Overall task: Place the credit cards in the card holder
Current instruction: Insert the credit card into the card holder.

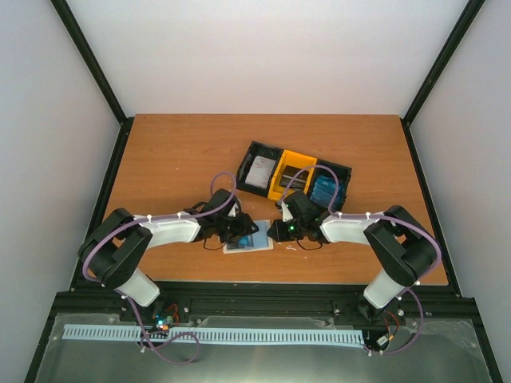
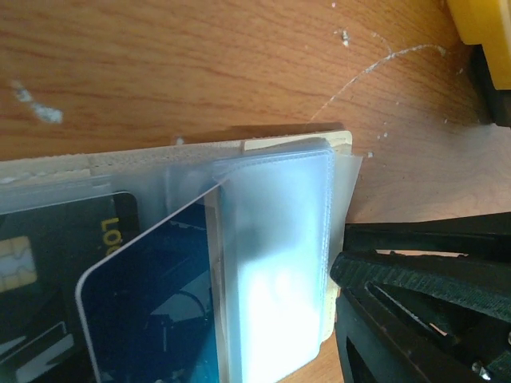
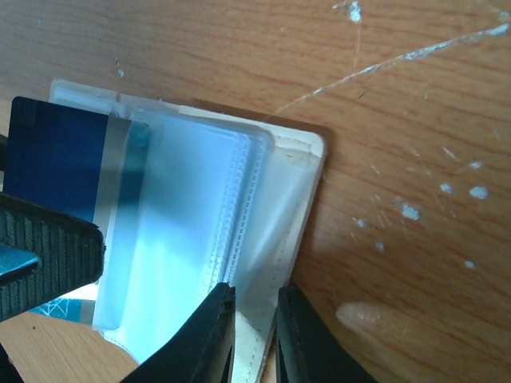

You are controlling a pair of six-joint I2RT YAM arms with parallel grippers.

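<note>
The cream card holder (image 1: 257,243) lies open on the table between both grippers, its clear sleeves (image 2: 275,263) showing. My left gripper (image 1: 237,229) is over its left half. One ribbed finger (image 3: 48,251) rests on a blue credit card (image 2: 152,311), whose edge is tucked under a clear sleeve; the card also shows in the right wrist view (image 3: 56,159). A dark credit card (image 2: 48,263) with a chip lies in the holder to the left. My right gripper (image 3: 254,339) is shut on the holder's cream right flap (image 3: 307,183). Its fingers (image 2: 423,279) show in the left wrist view.
A black-and-yellow three-compartment tray (image 1: 289,163) stands just behind the grippers. It has a grey-white card (image 1: 259,171) in its left compartment and blue ones (image 1: 323,190) in its right. Its yellow corner (image 2: 483,32) shows in the left wrist view.
</note>
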